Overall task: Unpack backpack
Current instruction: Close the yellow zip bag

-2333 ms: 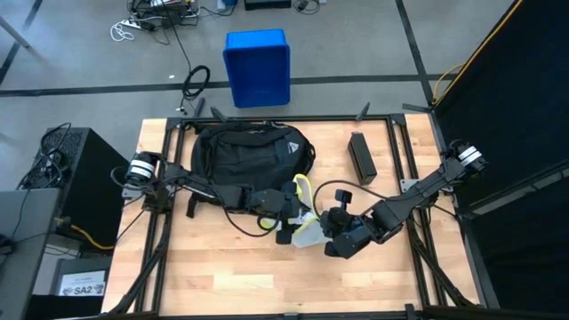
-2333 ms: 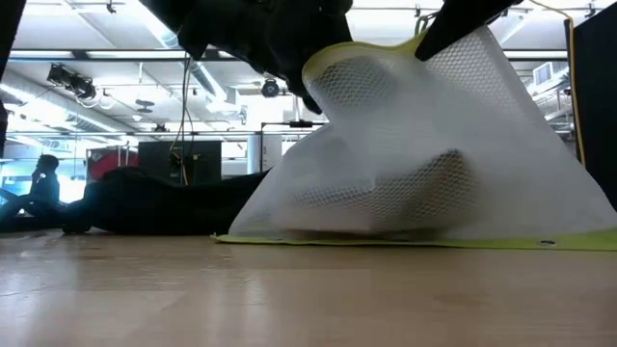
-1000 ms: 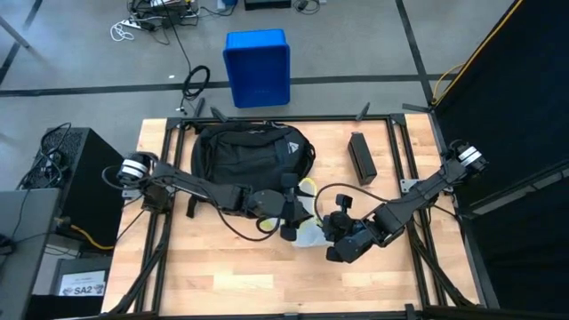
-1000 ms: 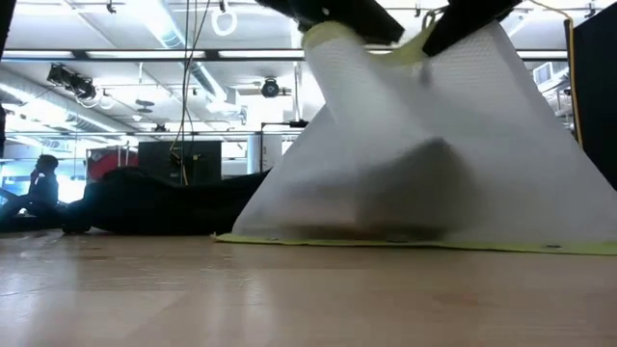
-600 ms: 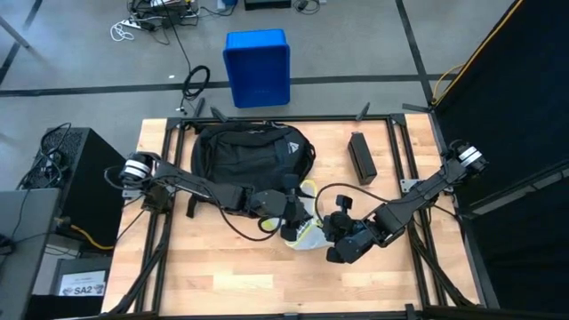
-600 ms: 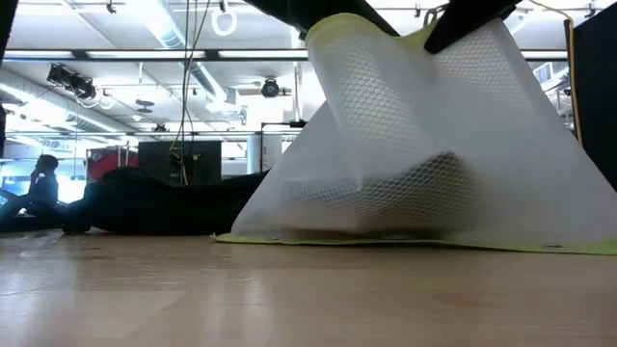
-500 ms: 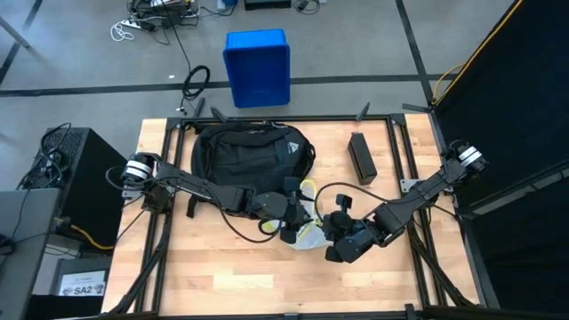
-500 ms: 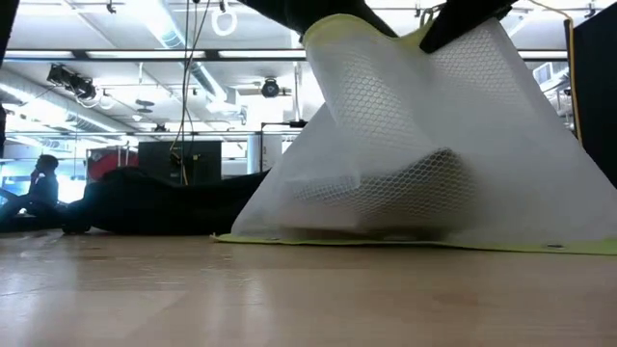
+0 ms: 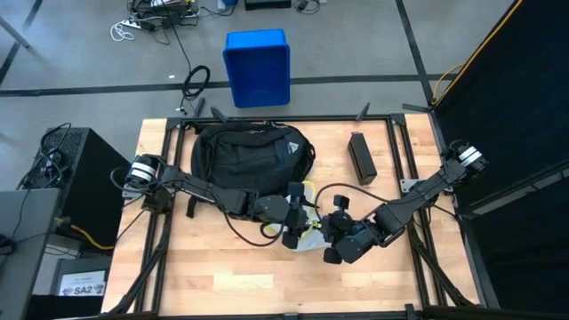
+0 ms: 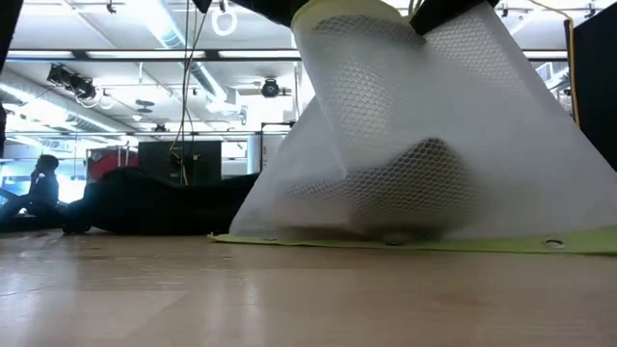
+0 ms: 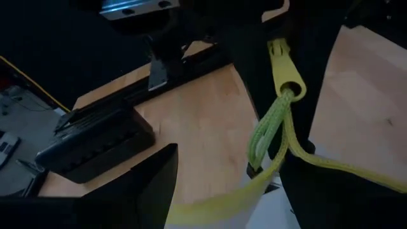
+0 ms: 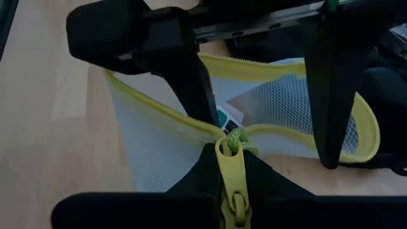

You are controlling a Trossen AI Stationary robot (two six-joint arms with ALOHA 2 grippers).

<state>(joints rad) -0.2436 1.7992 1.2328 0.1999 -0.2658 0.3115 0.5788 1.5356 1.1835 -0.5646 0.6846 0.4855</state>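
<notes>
Fingers of the right gripper (image 12: 224, 152) are pinched fully together on the yellow zipper pull (image 12: 229, 166) of a white mesh pouch (image 12: 267, 102); the left gripper (image 12: 261, 89) has its fingers spread wide with the pouch's yellow rim (image 12: 367, 130) around them, likely to stretch the mouth open while the other holds the zip end steady.

High view: both arms meet mid-table over the mesh pouch (image 9: 308, 236), left gripper (image 9: 294, 227) and right gripper (image 9: 331, 238) close together. Backpack (image 9: 252, 156) lies at the table's (image 9: 204, 267) far side, near the pouch, not touching either gripper. 1 dark case (image 9: 360, 156) lies well apart on the right; 1 blue bin (image 9: 257, 55) on the floor beyond.

Low view: mesh pouch (image 10: 424, 135) pulled up tent-like from the tabletop, a boxy item dimly visible inside; backpack (image 10: 164, 207) low behind it.

Left wrist view: yellow zipper pull (image 11: 283, 60) and its cord (image 11: 270, 127) just ahead, dark case (image 11: 95, 143) farther off.

Right wrist view: small printed item (image 12: 230, 116) visible inside the pouch mouth.

Judgement: pouch is already out of the backpack; the pair seems set to open or empty it.
</notes>
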